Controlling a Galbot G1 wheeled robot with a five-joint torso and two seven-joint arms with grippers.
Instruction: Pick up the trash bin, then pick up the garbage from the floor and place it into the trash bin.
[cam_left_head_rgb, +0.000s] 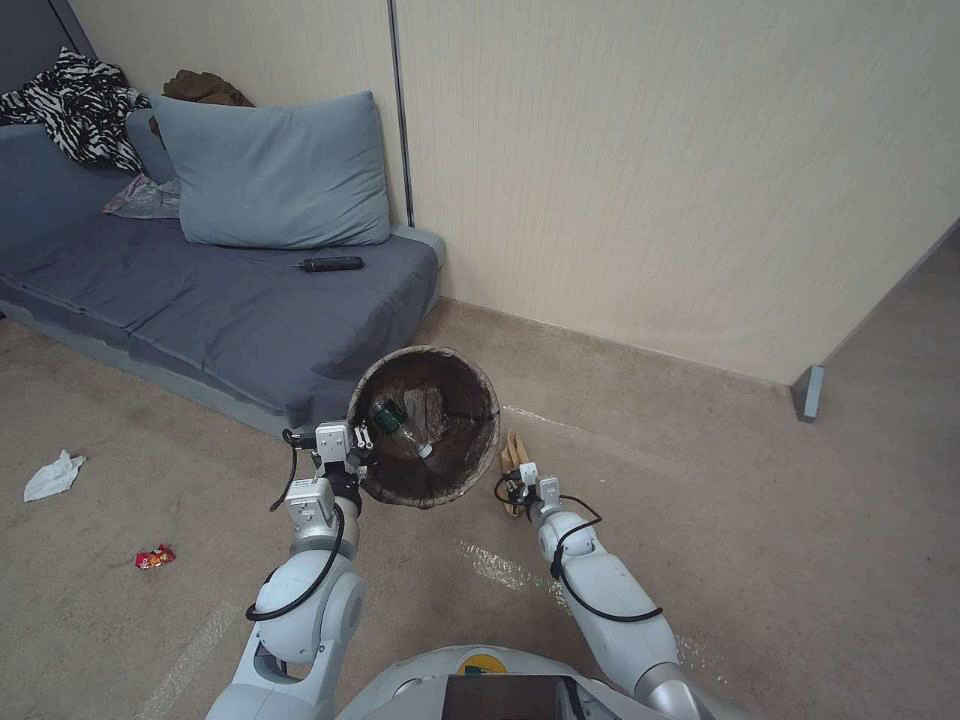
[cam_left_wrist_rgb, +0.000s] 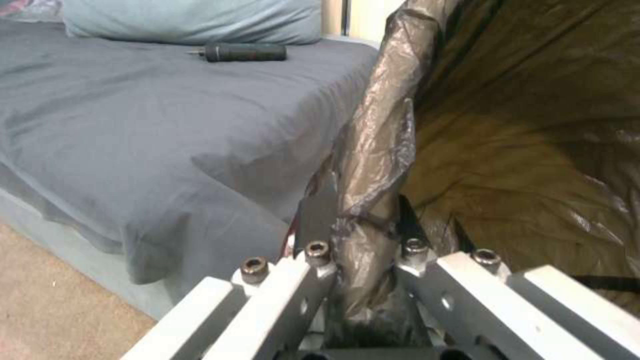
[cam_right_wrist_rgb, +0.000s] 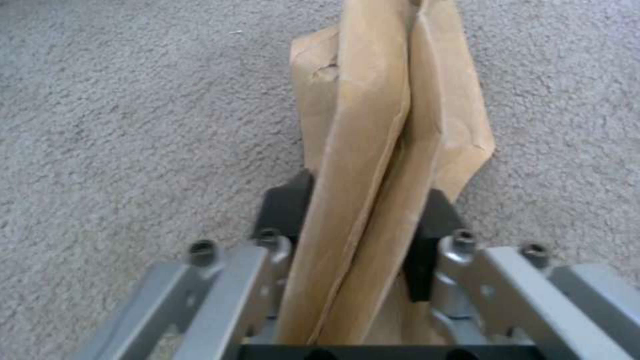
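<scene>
The left gripper (cam_left_wrist_rgb: 357, 225) is clamped on the bag-lined rim of the trash bin (cam_left_head_rgb: 425, 425), held tilted with its mouth toward the robot and a bottle (cam_left_head_rgb: 398, 428) inside. The right gripper (cam_right_wrist_rgb: 360, 225) is closed on the brown paper bag (cam_right_wrist_rgb: 387, 125), just beside the bin's right wall, low over the carpet (cam_left_head_rgb: 750, 520). To do this step well, I judge the bag should rise above the rim before release. A white tissue (cam_left_head_rgb: 52, 475) and red wrapper (cam_left_head_rgb: 155, 557) lie well away on the left gripper's side.
</scene>
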